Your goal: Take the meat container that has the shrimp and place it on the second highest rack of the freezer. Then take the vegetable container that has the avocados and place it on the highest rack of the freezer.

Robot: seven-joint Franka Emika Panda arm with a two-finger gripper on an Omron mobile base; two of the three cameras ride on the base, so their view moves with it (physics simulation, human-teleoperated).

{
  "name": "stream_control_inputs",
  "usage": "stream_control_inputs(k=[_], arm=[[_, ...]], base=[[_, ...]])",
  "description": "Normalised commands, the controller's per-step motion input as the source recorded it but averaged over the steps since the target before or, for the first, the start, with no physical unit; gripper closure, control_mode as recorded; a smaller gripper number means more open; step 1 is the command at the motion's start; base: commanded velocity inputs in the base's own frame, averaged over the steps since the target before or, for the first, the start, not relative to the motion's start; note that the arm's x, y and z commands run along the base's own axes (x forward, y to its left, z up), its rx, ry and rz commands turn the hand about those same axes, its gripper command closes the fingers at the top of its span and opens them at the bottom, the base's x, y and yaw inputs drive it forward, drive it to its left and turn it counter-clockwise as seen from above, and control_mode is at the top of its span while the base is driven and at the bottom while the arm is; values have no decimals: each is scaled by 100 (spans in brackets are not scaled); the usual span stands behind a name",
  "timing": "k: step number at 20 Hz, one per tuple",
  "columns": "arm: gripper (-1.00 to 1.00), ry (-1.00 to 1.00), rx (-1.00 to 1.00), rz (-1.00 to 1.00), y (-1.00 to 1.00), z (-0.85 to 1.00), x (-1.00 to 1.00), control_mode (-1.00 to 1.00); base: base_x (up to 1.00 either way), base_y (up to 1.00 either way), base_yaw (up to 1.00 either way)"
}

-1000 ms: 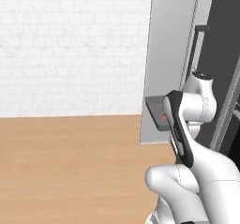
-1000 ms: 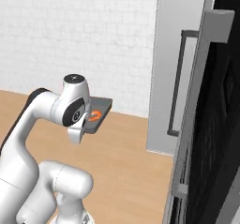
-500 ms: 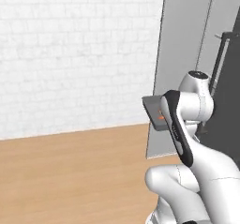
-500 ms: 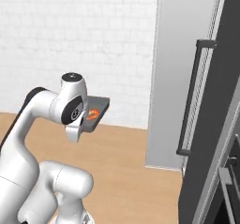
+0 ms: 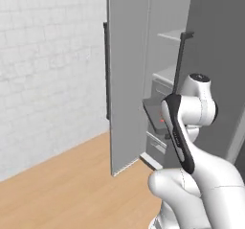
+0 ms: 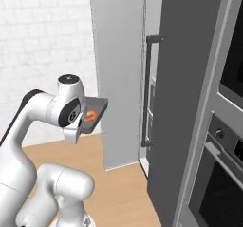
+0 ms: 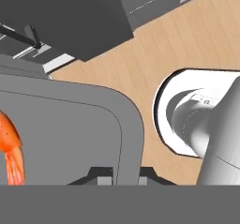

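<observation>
My gripper (image 7: 124,174) is shut on the rim of the meat container (image 7: 70,124), a dark grey tray held level at chest height. The orange-red shrimp (image 6: 92,114) lies in it, also seen in the hand view as the shrimp (image 7: 10,148). In the left base view the meat container (image 5: 152,112) hangs just in front of the freezer (image 5: 125,79), whose door stands open. Inside are two pale racks, an upper one (image 5: 173,34) and a lower one (image 5: 165,73), above grey drawers (image 5: 160,90). The vegetable container with the avocados is out of view.
The open freezer door (image 6: 118,69) stands left of the tray. A tall dark cabinet panel with a bar handle (image 6: 148,93) is on the right, and the black-windowed oven (image 6: 228,174) lies beyond it. White brick wall and wooden floor (image 5: 72,185) lie to the left.
The whole picture has shifted, so the base has moved. The freezer now stands closer and more central, and its inside shows. The arm still holds the tray the same way.
</observation>
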Motion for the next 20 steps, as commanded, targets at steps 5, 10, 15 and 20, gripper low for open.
stream_control_inputs(k=[5, 10, 15, 20], arm=[[100, 0, 0, 0, 0, 0, 0, 100], [100, 0, 0, 0, 0, 0, 0, 100], [100, 0, 0, 0, 0, 0, 0, 100], [100, 0, 0, 0, 0, 0, 0, 100]], base=[[86, 73, -55], [84, 32, -43], [54, 20, -36], [39, 0, -29]])
